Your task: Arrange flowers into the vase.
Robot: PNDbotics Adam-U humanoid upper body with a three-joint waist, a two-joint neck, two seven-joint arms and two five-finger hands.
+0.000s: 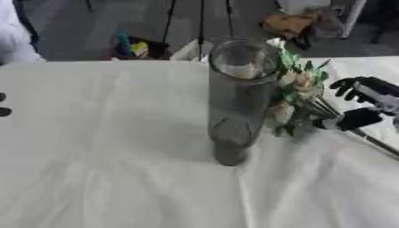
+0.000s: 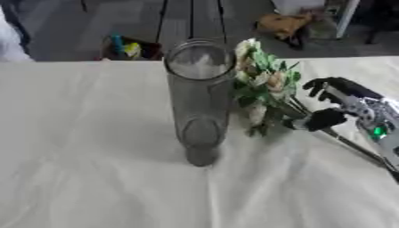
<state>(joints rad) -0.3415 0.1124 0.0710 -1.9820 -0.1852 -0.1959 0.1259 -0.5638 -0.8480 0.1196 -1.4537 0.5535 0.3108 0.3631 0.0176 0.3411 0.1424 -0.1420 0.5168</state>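
The right hand (image 2: 335,104) is by the flowers' stems, fingers (image 2: 318,120) open and not yet gripping them, just right of the tall glass vase (image 2: 199,98) mid-desk (image 2: 93,156). Grip and lift them, then lower the stems into the vase mouth without nudging it.

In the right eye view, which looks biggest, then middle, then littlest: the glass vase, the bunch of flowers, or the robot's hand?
1. Glass vase, tallest by far.
2. Bunch of flowers.
3. Right hand, open by the stems; it looks close to the flowers in size, so those two are hard to rank.
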